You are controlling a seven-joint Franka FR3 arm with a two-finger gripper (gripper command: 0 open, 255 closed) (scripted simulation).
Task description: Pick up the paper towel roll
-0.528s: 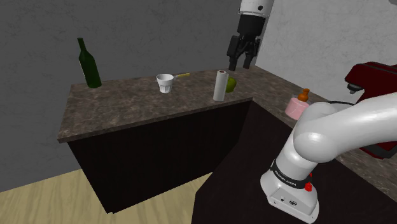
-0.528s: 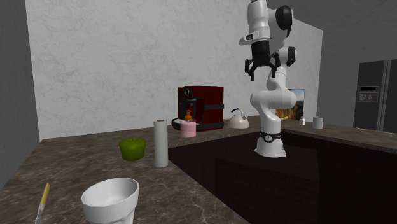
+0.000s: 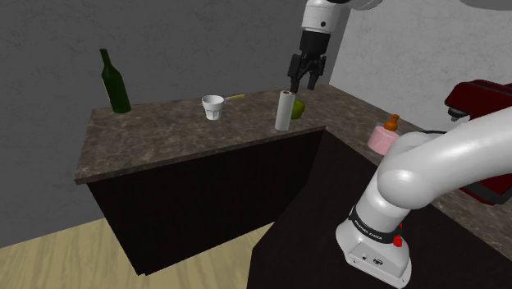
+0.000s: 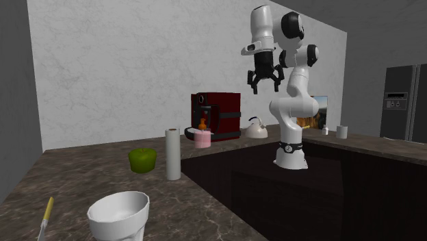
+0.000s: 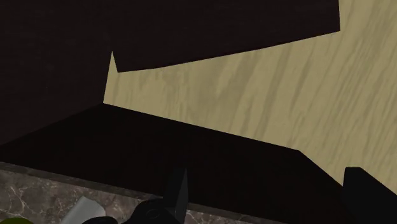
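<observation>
The white paper towel roll is seen upright on the dark stone counter, near its corner edge and just beside a green object. The gripper is raised in the air, apart from the roll, its fingers spread with nothing between them. Lettering on the arm's base band is too small to be read.

The arm is showing glossy white, rounded shells, with dark joints breaking them up. Just above the base, a black band is carrying small white lettering, too fine to read, and a red button, or perhaps a lamp, is sitting beside it. Farthest from the base, the white wrist is giving way to an all-black gripper with two slim fingers
</observation>
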